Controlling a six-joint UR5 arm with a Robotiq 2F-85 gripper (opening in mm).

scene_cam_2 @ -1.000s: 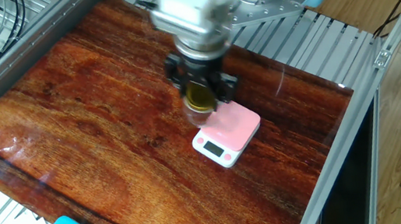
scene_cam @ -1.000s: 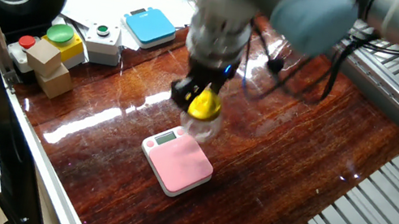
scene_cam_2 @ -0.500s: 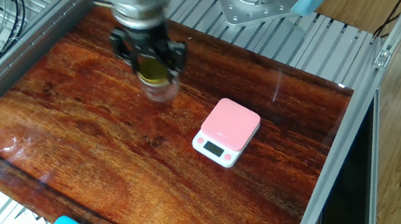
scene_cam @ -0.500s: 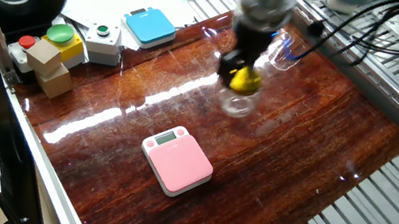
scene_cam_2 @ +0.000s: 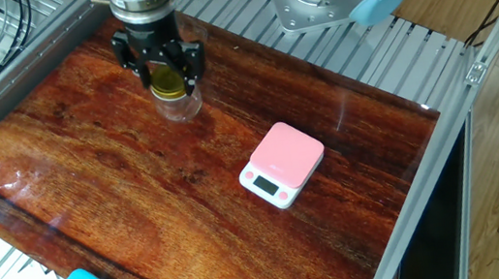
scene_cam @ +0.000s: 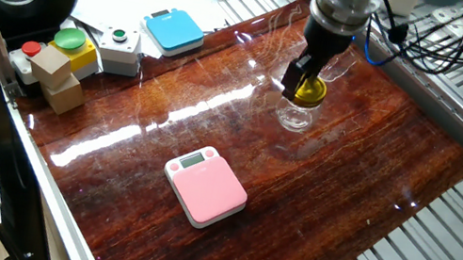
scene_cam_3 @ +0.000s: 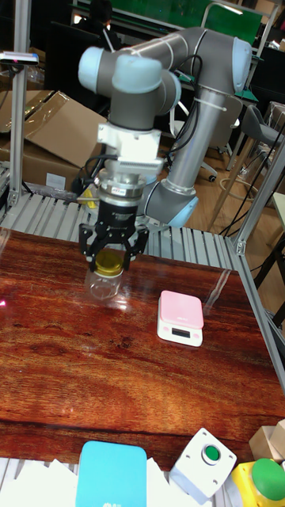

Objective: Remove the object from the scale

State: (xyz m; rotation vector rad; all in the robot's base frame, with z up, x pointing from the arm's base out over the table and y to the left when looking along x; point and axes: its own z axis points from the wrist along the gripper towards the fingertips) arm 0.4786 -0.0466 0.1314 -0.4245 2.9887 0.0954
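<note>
Now, nearest the tall fixed camera, the blue scale point(scene_cam_3: 111, 474) is sitting at the bench point(scene_cam_2: 93, 210) edge, well short of the pink scale point(scene_cam_3: 180, 316). That scale is lying bare. Beyond it and off to one side, the jaws are gripping the jar point(scene_cam_2: 172, 96) by its gold lid, its base a few centimetres clear of the wood. Releasing well likely means lowering until the glass is resting flat, then opening gently.

You are seeing the gripper point(scene_cam_2: 161, 66) fingers covering much of the jar point(scene_cam_2: 176, 104) lid's edge. The pink scale point(scene_cam_3: 180, 316) display digits are reading too small, and the blue scale point(scene_cam_3: 112, 474) is running off the bottom edge.
</note>
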